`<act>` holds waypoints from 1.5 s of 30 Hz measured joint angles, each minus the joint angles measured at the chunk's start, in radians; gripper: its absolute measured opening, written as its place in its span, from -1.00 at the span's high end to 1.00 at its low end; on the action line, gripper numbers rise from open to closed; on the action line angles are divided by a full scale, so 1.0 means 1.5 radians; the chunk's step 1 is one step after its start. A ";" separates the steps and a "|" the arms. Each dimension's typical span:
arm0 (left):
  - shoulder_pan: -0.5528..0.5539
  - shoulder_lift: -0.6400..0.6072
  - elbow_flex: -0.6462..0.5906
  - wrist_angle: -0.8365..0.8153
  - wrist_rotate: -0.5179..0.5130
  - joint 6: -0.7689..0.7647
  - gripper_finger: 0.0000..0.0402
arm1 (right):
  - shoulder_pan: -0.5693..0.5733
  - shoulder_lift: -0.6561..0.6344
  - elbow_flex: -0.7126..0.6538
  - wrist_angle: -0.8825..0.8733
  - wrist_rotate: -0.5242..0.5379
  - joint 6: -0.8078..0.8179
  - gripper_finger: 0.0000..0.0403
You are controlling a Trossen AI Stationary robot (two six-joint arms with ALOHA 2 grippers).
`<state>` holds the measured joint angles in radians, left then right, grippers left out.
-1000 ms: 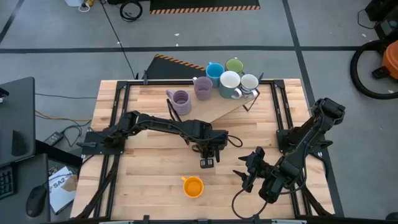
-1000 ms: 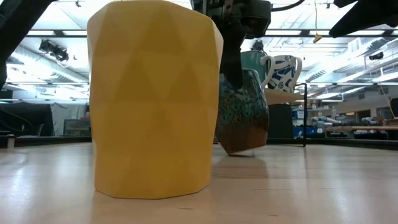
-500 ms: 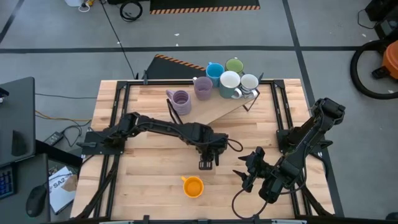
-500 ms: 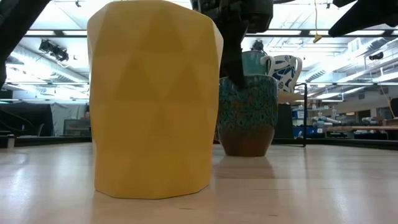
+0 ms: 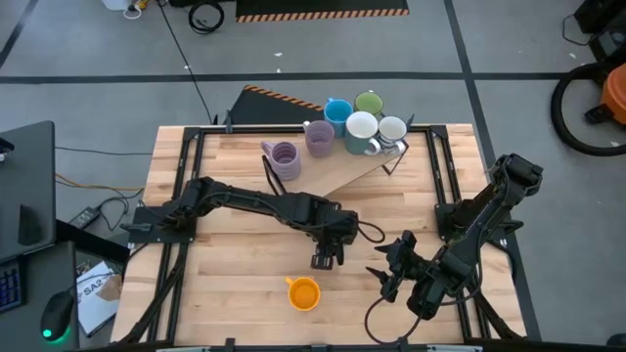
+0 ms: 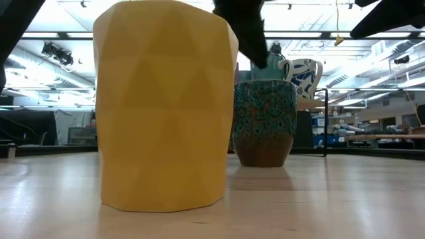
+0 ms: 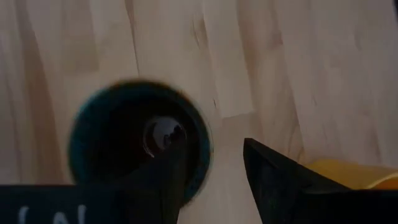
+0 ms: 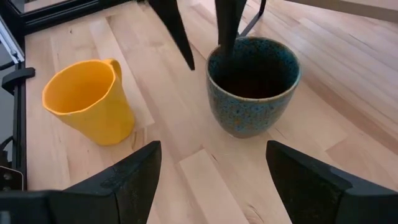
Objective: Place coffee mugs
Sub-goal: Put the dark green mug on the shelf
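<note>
A dark speckled teal mug (image 8: 253, 85) with a brown inside stands upright on the wooden table, near its middle. Just beside it, toward the front edge, an orange mug (image 5: 304, 292) with faceted sides stands upright and apart from it, handle toward the far left. At the far edge, six more mugs cluster together: a lavender mug (image 5: 284, 157) on a raised wooden shelf, another lavender mug (image 5: 319, 138) beside it, then a blue mug (image 5: 338, 113), a green mug (image 5: 369, 103), a teal mug with a pale inside and a white mug (image 5: 361, 130) with a blue pattern, all upright with openings facing up.
</note>
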<state>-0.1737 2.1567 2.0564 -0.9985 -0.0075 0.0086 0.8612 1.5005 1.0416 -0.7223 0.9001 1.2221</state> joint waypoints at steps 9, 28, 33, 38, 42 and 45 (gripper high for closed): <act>-0.003 -0.001 0.090 -0.100 0.000 0.026 0.17 | 0.000 0.000 0.000 0.003 0.000 -0.001 -0.47; -0.096 -0.042 0.077 -0.205 -0.180 0.076 0.17 | 0.005 0.000 0.000 0.032 0.033 -0.034 -0.47; -0.096 -0.055 0.078 -0.172 -0.178 0.080 0.17 | 0.005 0.000 0.000 0.038 0.036 -0.035 -0.47; -0.106 -0.056 0.077 -0.170 -0.166 0.090 0.17 | 0.005 0.002 0.000 0.043 0.044 -0.038 -0.47; -0.124 -0.056 0.077 -0.165 -0.165 0.094 0.17 | 0.005 0.002 0.000 0.054 0.046 -0.048 -0.47; -0.138 -0.056 0.077 -0.183 -0.170 0.094 0.17 | 0.005 0.002 0.000 0.061 0.046 -0.052 -0.47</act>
<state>-0.3803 2.0720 2.1719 -1.2725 -0.2626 0.1497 0.8692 1.5032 1.0416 -0.6310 0.9693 1.1439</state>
